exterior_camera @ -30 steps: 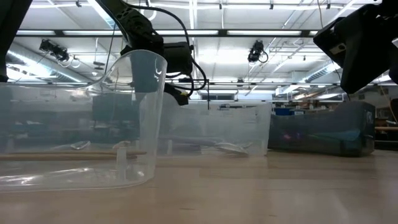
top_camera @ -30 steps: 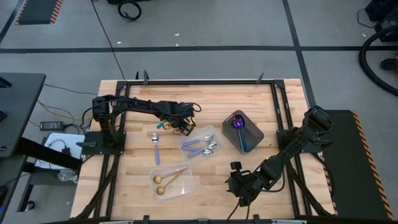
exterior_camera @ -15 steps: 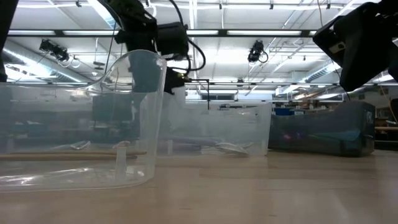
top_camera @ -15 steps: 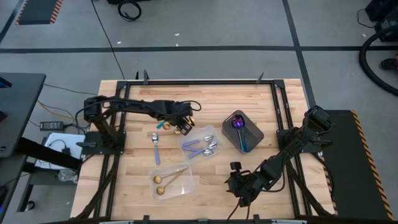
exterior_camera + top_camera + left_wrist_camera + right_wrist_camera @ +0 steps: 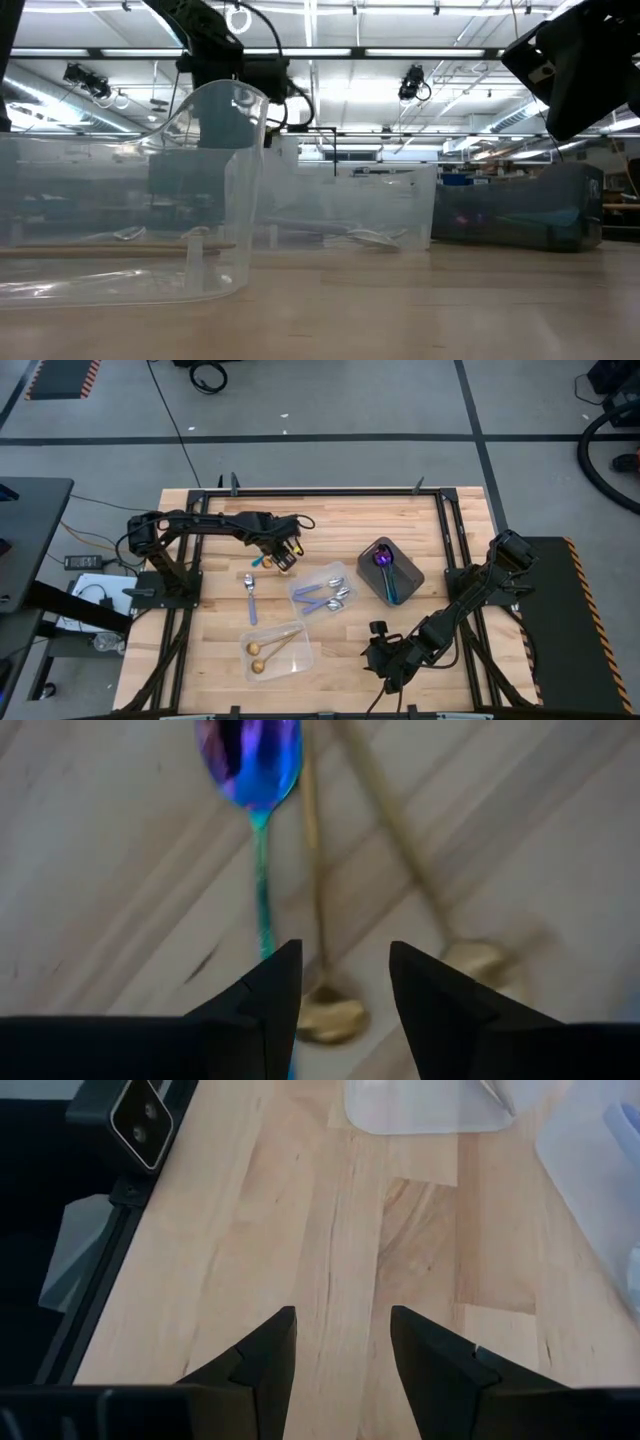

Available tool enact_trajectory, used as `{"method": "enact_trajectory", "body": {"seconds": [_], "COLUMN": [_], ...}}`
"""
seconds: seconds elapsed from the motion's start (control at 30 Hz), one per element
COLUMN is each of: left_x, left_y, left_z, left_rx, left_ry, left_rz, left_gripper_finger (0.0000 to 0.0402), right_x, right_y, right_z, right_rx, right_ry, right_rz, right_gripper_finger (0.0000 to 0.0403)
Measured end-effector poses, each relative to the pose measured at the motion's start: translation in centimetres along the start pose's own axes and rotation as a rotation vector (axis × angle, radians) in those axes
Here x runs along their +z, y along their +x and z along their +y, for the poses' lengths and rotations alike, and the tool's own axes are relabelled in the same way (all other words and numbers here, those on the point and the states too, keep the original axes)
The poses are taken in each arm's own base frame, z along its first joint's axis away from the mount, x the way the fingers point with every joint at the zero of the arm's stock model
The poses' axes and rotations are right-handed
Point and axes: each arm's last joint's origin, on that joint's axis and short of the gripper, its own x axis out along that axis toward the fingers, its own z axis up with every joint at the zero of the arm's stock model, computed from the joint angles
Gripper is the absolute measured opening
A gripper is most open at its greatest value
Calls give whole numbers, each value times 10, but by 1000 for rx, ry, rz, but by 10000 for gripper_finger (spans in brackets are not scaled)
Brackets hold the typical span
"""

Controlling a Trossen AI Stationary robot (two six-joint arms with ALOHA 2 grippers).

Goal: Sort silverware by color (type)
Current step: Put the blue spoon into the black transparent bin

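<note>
The left tool [image 5: 287, 556], jaws spread and empty, has drawn back from the clear tray [image 5: 322, 592] toward the worktop's [image 5: 330, 520] far-left corner, over loose gold spoons [image 5: 325, 1010] still unsorted.

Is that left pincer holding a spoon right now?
No. In the left wrist view the left pincer stands open and empty above the table, with an iridescent blue spoon and two gold spoons lying beneath it.
</note>
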Motion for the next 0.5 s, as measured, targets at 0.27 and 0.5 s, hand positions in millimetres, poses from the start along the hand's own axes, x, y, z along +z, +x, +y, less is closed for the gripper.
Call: {"method": "enact_trajectory", "body": {"seconds": [0.27, 0.5], "left_x": [-4, 1], "left_y": [20, 29], "left_z": [22, 31], "left_rx": [16, -4], "left_ry": [-30, -26], "left_rz": [-17, -104], "left_gripper_finger": [160, 160], "right_x": [0, 4], "right_y": [0, 1], "right_z": [0, -2], "right_rx": [-3, -32], "right_ry": [-5, -37], "right_rz": [-1, -44], "right_gripper_finger": [174, 174]}}
